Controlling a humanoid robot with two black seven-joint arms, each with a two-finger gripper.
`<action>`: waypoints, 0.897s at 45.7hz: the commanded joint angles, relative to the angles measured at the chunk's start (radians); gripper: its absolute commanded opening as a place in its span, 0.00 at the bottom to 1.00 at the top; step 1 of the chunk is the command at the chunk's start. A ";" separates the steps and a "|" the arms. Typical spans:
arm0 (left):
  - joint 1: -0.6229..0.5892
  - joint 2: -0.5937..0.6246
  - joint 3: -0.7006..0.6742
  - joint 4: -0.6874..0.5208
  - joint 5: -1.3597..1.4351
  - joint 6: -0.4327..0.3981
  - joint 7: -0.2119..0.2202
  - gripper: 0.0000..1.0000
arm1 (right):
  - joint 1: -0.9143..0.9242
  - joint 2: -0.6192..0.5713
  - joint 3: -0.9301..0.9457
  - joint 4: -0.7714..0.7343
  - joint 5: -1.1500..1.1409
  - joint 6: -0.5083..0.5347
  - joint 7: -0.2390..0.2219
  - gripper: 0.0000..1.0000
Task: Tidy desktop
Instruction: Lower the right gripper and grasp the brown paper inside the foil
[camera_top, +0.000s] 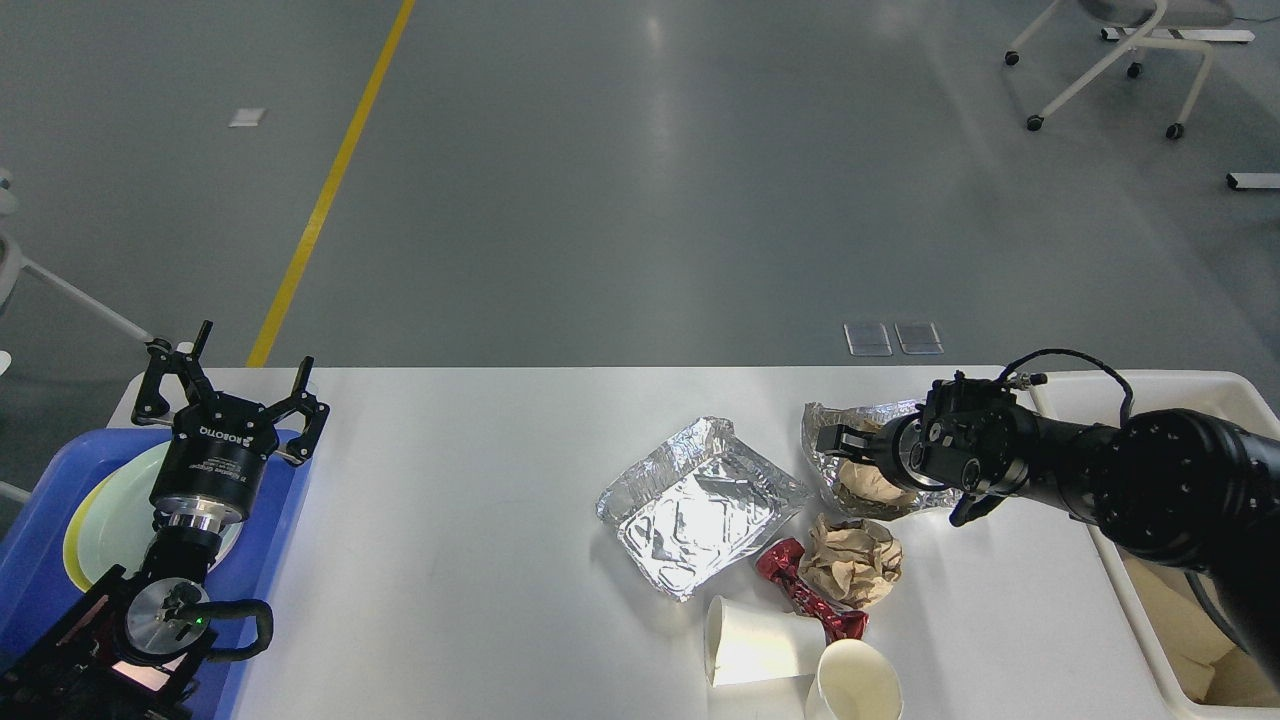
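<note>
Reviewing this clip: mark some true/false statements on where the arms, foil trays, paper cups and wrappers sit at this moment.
1. The left gripper hangs open above the blue tray. True.
2. The right gripper is at the foil tray holding crumpled paper. True.
3. The empty foil tray sits inside the cream bin. False: it lies on the desktop.
4. Both paper cups stand upright. False: the left cup lies on its side.
5. The red wrapper lies beside a brown paper ball. True.

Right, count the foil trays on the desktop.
2. One empty foil tray lies mid-desktop; the crumpled foil tray sits beside it, partly hidden by the right gripper, holding brown paper.
</note>
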 joint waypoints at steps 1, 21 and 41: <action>0.000 0.000 0.000 0.000 0.000 0.000 0.000 0.96 | -0.024 0.000 0.001 -0.007 0.001 -0.002 -0.001 0.72; 0.000 0.000 0.000 0.000 0.000 0.000 0.000 0.96 | -0.032 -0.004 0.004 0.007 0.024 0.002 -0.021 0.05; 0.000 0.000 0.000 0.000 0.000 0.000 0.000 0.96 | 0.004 -0.025 0.009 0.076 0.097 0.019 -0.095 0.00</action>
